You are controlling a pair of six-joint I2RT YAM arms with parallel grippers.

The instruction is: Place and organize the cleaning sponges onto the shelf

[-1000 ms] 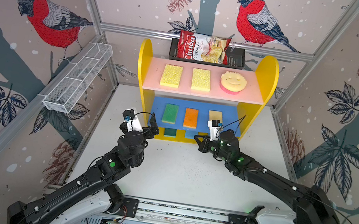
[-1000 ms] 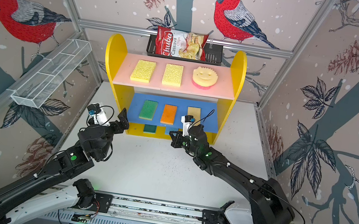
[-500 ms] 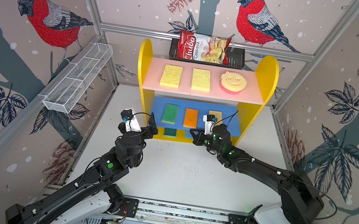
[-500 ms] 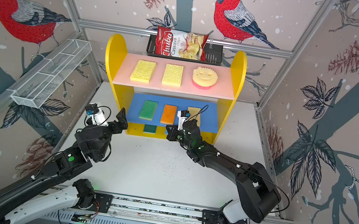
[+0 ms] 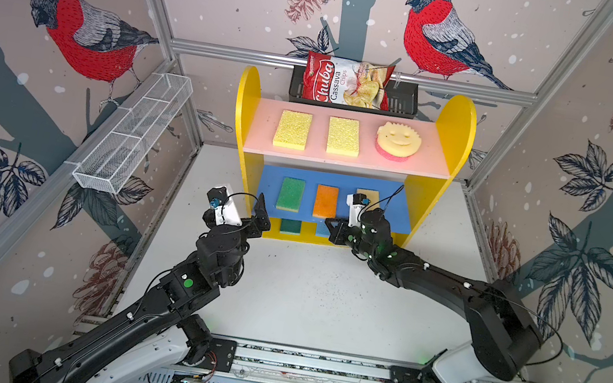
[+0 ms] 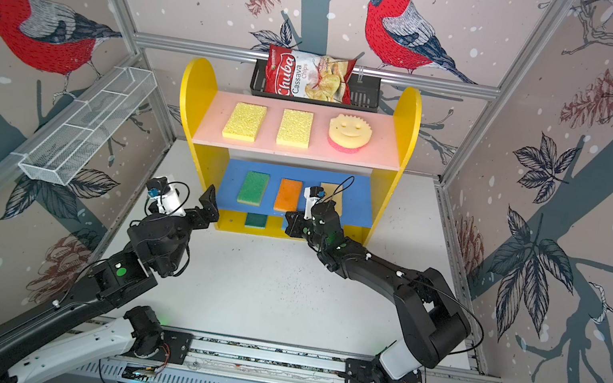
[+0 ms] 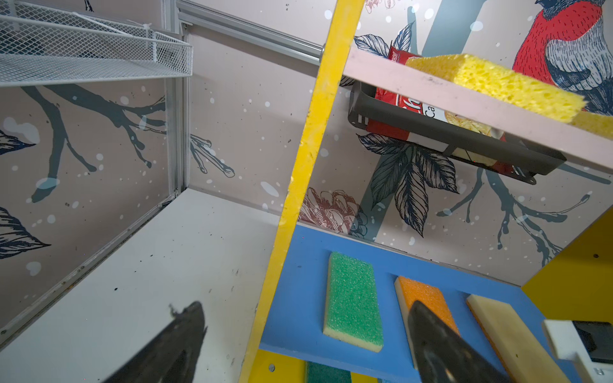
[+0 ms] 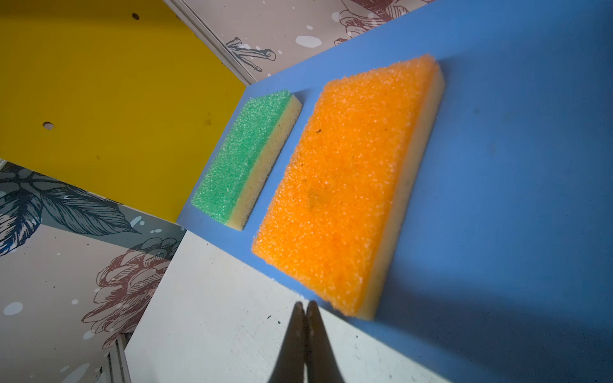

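3 sponges (image 5: 343,136) on pink board (image 5: 429,166), right pincer (image 8: 304,307) closed

The right arm (image 5: 374,229) covers half the tan sponge (image 5: 371,195); the dark green sponge (image 5: 290,226) and light blue sponge (image 5: 321,229) mostly hide beneath the blue board (image 5: 397,216).

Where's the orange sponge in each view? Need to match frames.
A top view: orange sponge, middle of the blue board row.
A top view: same mid-row place.
Left wrist: between green sponge and tan sponge, partly covered.
Right wrist: large, beside green sponge.
Shared landmark: green sponge next to it.
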